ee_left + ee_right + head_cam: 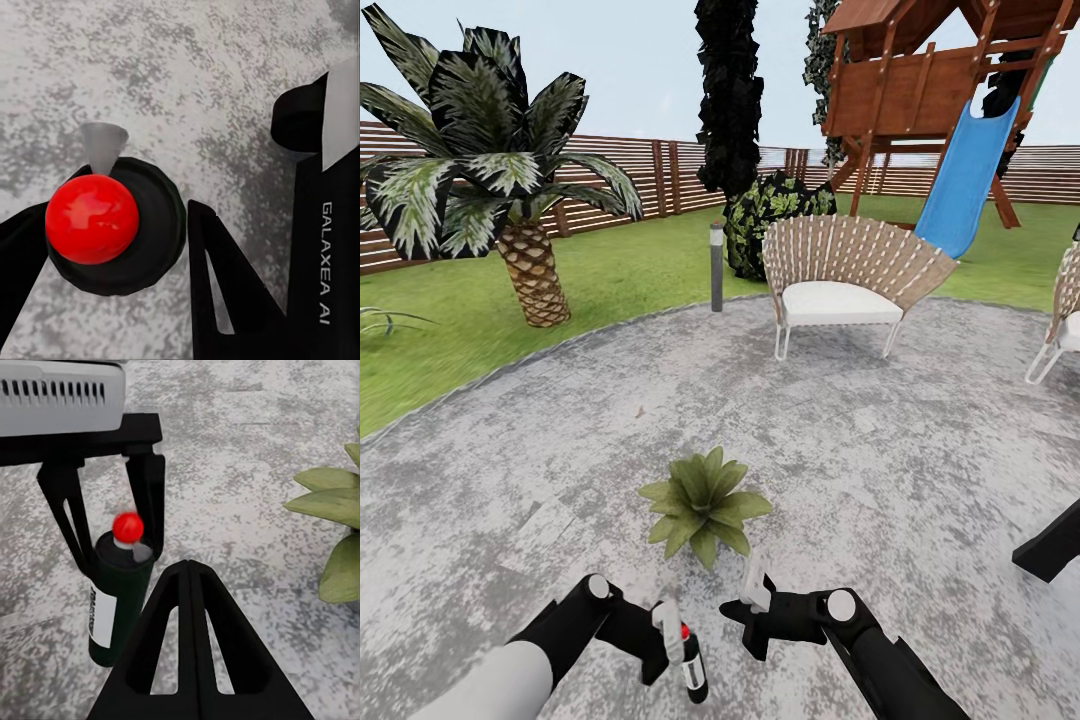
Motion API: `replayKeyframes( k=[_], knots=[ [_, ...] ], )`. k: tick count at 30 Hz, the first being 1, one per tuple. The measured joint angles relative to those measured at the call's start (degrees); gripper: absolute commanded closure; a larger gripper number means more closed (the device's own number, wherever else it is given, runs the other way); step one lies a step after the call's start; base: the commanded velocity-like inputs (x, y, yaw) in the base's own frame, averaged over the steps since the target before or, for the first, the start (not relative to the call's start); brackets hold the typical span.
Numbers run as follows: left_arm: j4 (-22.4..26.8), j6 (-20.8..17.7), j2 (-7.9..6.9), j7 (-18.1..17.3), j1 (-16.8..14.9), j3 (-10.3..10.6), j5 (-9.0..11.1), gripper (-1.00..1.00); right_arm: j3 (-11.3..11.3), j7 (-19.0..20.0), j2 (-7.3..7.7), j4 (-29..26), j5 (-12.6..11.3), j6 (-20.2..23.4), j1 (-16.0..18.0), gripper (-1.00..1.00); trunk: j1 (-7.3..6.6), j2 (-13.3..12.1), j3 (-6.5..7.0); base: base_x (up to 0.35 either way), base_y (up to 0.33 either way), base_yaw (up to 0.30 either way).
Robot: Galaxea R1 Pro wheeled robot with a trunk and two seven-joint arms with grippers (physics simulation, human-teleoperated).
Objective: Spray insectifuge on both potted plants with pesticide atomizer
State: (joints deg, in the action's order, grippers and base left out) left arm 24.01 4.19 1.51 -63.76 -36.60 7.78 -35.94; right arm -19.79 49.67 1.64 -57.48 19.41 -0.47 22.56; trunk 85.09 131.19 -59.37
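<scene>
The pesticide atomizer (pixel 693 668), a slim dark bottle with a white label and a red ball on its head, hangs low over the grey patio with my left gripper (pixel 672 640) shut on its neck. The left wrist view looks down on the atomizer's red top (pixel 91 217) between the black fingers (pixel 217 277). The right wrist view has the atomizer (pixel 114 604) held by the left gripper (pixel 112 521). My right gripper (pixel 753 592) is shut on nothing, just right of the bottle. One potted plant (pixel 705 505), a low olive rosette, lies just ahead, with its leaves (pixel 334 536) nearby. The other plant is out of view.
Across the round paved patio (pixel 880 460) stands a wicker chair (pixel 845 275), with another chair (pixel 1065 320) at the right edge. A grey bollard lamp (pixel 717 265), a dark bush (pixel 775 215), a palm (pixel 510 190), a playset slide (pixel 965 180) and a slatted fence (pixel 660 175) ring the lawn.
</scene>
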Motion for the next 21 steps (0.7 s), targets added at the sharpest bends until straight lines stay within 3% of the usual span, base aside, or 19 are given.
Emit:
replayKeyframes(
  k=[13, 21],
  knots=[
    [0.03, 0.23, 1.47, -0.05, -0.03, 0.01, 0.03, 1.0, -0.01, 0.0, 0.0, 0.0, 0.0, -0.01, 0.0, 1.0, 0.0, 0.0, 0.0, 0.0, 0.0, 0.0],
    [3.11, -0.05, 1.62, -0.13, 0.05, -0.24, 0.08, 1.0, -0.08, 0.0, 0.0, 0.0, 0.0, -0.01, 0.0, 1.0, 0.0, 0.0, 0.0, 0.0, 0.0, 0.0]
  ],
)
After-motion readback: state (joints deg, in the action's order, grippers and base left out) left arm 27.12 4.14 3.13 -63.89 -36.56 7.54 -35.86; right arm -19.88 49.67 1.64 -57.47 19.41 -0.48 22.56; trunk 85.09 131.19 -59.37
